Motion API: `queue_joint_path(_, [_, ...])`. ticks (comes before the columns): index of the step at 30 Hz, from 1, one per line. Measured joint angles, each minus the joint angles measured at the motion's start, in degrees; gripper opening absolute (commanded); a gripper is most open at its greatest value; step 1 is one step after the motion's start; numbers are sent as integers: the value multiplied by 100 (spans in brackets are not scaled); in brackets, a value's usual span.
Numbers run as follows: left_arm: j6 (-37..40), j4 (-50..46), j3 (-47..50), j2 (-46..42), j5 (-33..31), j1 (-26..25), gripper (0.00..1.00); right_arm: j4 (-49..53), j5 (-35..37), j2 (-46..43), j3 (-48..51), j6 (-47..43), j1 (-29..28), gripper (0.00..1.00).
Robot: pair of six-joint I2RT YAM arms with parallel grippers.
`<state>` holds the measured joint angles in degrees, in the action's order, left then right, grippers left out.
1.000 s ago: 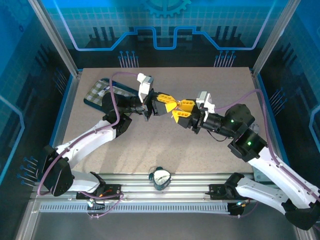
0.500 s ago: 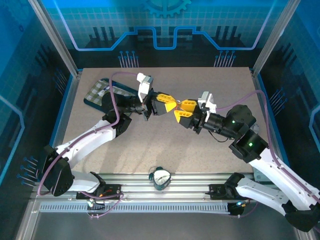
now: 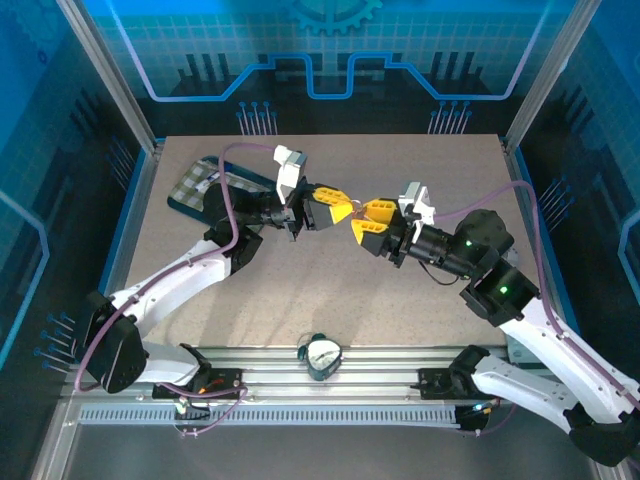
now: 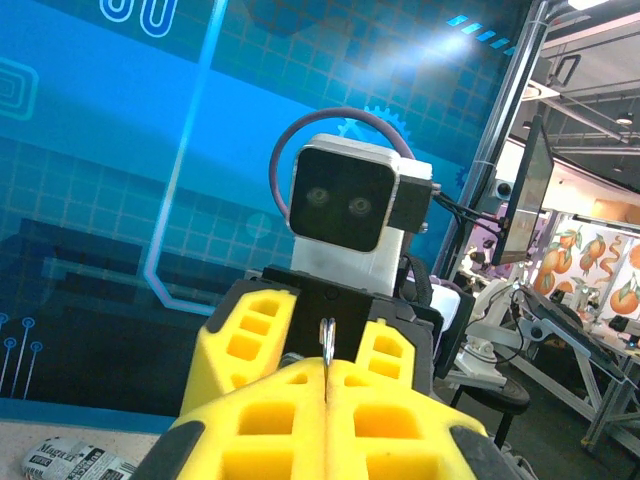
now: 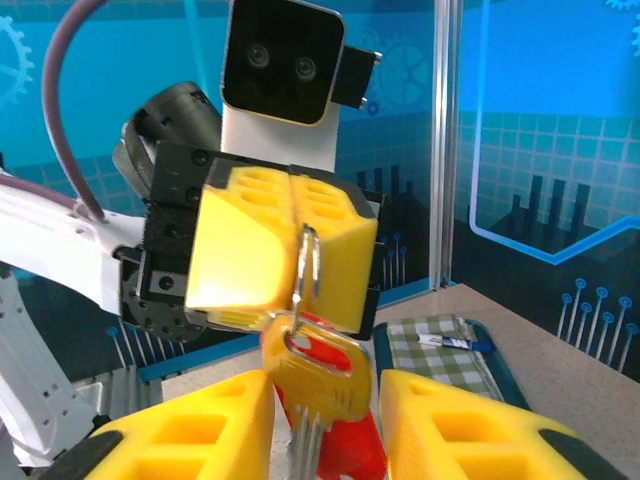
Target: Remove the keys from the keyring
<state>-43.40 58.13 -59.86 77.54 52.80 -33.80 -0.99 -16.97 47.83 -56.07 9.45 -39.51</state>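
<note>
Near rail: round dial (image 3: 322, 355), not involved. Both arms reach in over the table (image 3: 330, 290) and meet in mid-air abt mid-table.

R gripper (image 5: 325, 425): jaws part open, one finger each side of the keys (image 5: 312, 375). Gaps show on both sides, so no grip as far as I can see. Keys hang tips down betw. those fingers: a yellow-headed one in front w/ metal blades below, and a red piece (image 5: 350, 445) just behind, touching it.

Just beyond, L gripper (image 5: 292, 245): jaws shut tight on the keyring (image 5: 307, 262), a thin metal loop pinched edge-on at the finger seam. L wrist view agrees, w/ the loop poking up from the closed pads.

Far L corner: checked cloth (image 3: 195, 185), well apart from the action.

Progress, my read: early-to-mid. Ring is up off the table and held by L, keys presented to R, so that part's done. Left to do: R has to clamp a key, work it round the ring's split and pull it free. Nothing's off yet; keys look threaded on.

Vs a sec ago: R gripper has backed off a little toward its own side. In top view a small gap now shows betw. the two yellow finger sets, where they overlapped before. L arm, ring, dial: no change.
</note>
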Motion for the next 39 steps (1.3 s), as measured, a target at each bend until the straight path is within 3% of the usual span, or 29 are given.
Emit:
queue_joint_path(2, [0,-2,0,-2,-2,0,0,15,31,-11,0,0,20,34])
queue_joint_path(10, [0,0,0,-9,-13,4,0,74,46,-103,28,7,26,17])
queue_joint_path(13, [0,-24,2,-24,-44,33,0,76,50,-125,37,35,31,21])
queue_joint_path(18, [0,-42,4,-35,-61,33,0,74,94,-129,39,42,33,15])
queue_joint_path(24, [59,-120,35,-46,-103,37,0,129,151,-133,37,26,33,16])
queue_joint_path(33, [356,-531,57,-149,-90,37,0,297,352,-153,37,-57,33,23])
queue_joint_path(37, [452,-595,57,-153,-103,26,0,343,323,-129,31,-96,33,16])
queue_joint_path(39, [474,-640,57,-153,-107,24,0,365,280,-92,13,-151,31,21])
